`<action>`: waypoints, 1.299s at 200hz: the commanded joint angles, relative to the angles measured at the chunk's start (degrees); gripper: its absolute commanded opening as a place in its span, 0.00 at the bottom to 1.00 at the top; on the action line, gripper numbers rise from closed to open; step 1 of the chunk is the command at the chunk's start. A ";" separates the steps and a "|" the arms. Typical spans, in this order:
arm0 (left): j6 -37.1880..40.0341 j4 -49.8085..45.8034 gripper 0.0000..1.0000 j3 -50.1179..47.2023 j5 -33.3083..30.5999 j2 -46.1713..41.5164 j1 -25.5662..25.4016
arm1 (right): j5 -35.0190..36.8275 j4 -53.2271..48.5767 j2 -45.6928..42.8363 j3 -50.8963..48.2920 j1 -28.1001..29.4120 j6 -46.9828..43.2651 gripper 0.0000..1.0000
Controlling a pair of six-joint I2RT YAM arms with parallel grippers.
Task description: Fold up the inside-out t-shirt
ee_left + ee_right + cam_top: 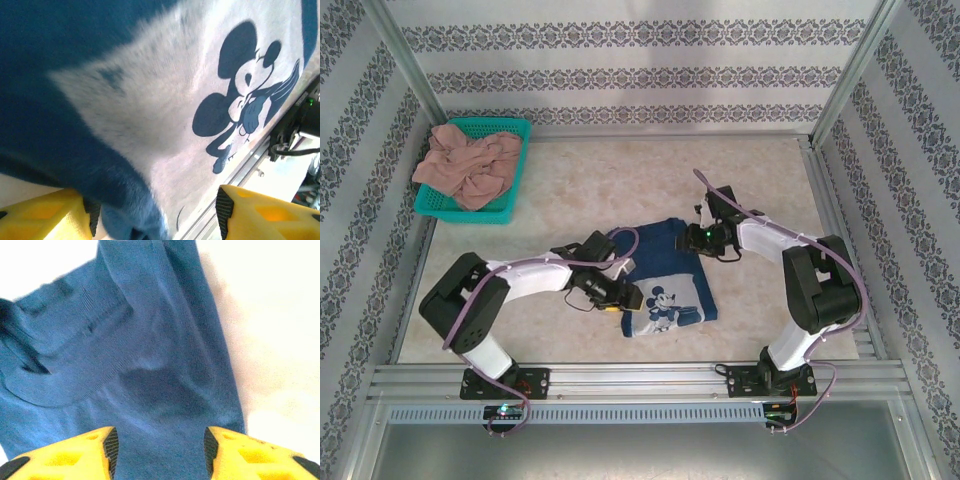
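Observation:
The inside-out dark blue t-shirt [672, 262] lies spread out at the table's middle. A white panel with a cartoon mouse print [663, 308] faces up at its near end. My left gripper [620, 296] hovers at the shirt's left edge. In the left wrist view its yellow fingers [250, 210] stand apart over the white panel [160, 125], with a blue fold beside the left finger. My right gripper [706, 238] sits at the shirt's far right corner. Its jaws [157, 450] stand open over the blue cloth [150, 365], gripping nothing.
A teal basket [520, 130] at the back left holds a pinkish-tan garment [468, 165]. Bare beige tabletop [620, 180] stretches behind the shirt. A metal rail [640, 375] runs along the near edge, and patterned walls close in both sides.

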 commanded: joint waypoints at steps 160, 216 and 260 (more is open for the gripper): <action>2.45 0.74 0.84 20.10 -9.60 18.01 15.20 | -5.16 -13.05 22.18 25.23 0.91 -14.83 0.73; 2.11 4.09 0.57 20.27 -5.67 22.11 14.28 | -8.28 -11.55 23.26 23.47 1.76 -13.54 0.56; 2.63 5.09 0.30 20.13 -6.35 24.00 14.95 | -8.02 -10.12 24.07 23.27 1.66 -12.41 0.36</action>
